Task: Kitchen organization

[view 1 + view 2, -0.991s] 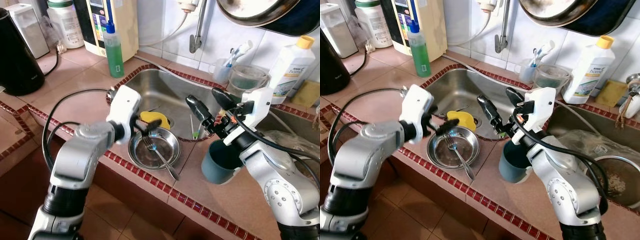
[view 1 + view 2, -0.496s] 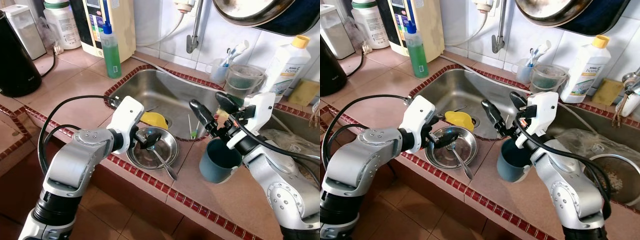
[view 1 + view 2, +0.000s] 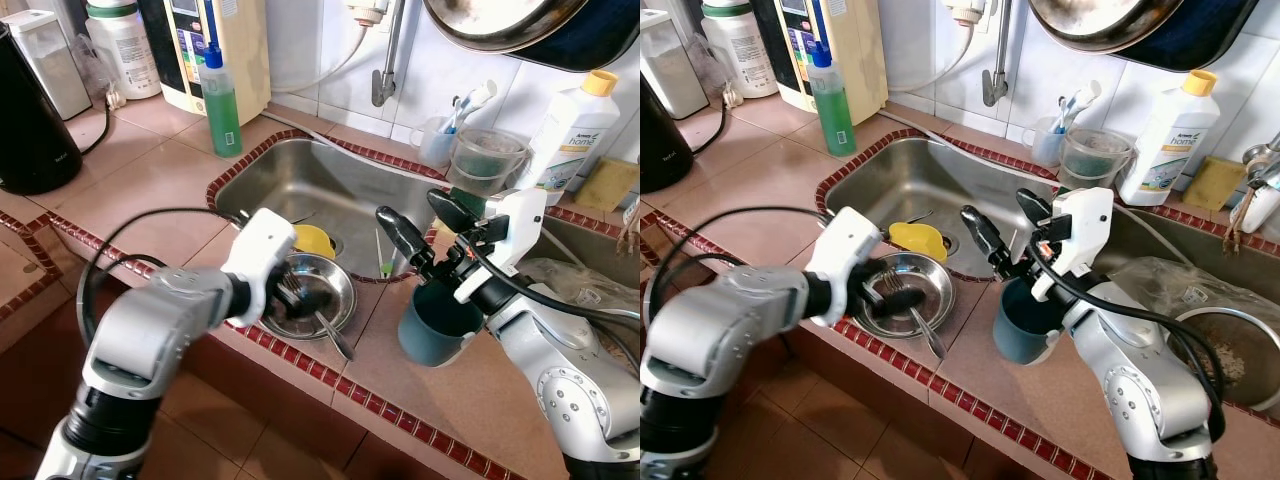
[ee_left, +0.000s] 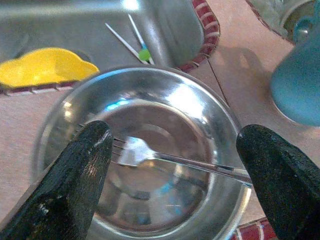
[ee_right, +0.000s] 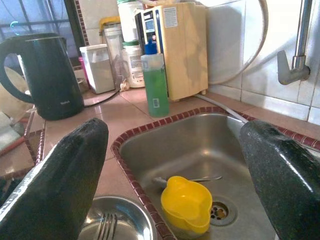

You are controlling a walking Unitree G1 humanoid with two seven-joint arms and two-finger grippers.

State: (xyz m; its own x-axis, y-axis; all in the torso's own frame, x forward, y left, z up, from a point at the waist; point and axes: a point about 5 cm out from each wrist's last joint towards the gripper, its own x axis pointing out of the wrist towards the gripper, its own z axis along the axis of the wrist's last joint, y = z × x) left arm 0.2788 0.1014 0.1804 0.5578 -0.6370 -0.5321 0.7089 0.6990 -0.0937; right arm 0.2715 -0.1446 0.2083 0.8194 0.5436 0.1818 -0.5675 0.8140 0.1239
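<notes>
Low in the centre of the left eye view, the left claw (image 3: 290,293) dips into the steel bowl (image 3: 335,275) on the desk (image 3: 150,185) edge, its fingertips hard to make out. The left wrist view shows them spread wide over the fork (image 4: 165,159) lying inside. The right claw (image 3: 1002,232), also spread, hovers centre-right above the blue cup (image 3: 1018,328). A yellow scoop (image 5: 186,204) lies in the sink (image 3: 290,180).

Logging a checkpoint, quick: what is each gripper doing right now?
Left gripper: open, fingers either side of the fork in the steel bowl, gripping nothing.
Right gripper: open, empty, above the blue cup.
</notes>
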